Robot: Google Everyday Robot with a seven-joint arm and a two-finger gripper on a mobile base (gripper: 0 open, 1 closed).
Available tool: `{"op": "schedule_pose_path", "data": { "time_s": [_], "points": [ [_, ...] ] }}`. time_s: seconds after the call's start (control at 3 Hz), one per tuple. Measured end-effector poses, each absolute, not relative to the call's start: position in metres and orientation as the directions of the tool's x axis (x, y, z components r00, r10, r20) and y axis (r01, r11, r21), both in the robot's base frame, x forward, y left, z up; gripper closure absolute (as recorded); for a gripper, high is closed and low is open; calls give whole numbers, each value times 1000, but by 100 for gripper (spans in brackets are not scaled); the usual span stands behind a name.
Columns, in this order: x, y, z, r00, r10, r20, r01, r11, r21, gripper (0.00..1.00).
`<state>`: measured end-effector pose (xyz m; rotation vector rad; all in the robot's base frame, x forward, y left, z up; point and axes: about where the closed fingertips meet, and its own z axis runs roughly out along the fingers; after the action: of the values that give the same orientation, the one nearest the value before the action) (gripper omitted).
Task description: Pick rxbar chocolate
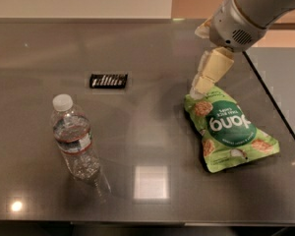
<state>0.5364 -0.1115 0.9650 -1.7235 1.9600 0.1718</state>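
The rxbar chocolate (pixel 108 80) is a small flat black wrapper with white lettering, lying flat on the dark grey table (pixel 152 48) left of centre. My gripper (pixel 202 85) hangs from the arm at the upper right, its cream fingers pointing down over the top edge of the green snack pouch (pixel 227 130). It is well to the right of the rxbar, about a third of the table's width away, and holds nothing that I can see.
A clear water bottle (pixel 74 139) with a white cap stands upright at the front left. The green pouch lies flat at the right. The table's right edge (pixel 273 100) runs diagonally past the pouch.
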Motion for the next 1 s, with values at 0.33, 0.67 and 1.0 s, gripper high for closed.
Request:
{"op": "schedule_pose_path", "data": {
  "time_s": [0.33, 0.67, 1.0],
  "points": [
    [561, -83, 953, -37, -872, -488, -963, 162, -216, 0],
    [584, -56, 944, -12, -857, -514, -971, 133, -199, 0],
    [604, -30, 933, 20, -844, -536, -975, 101, -196, 0]
  ]
}}
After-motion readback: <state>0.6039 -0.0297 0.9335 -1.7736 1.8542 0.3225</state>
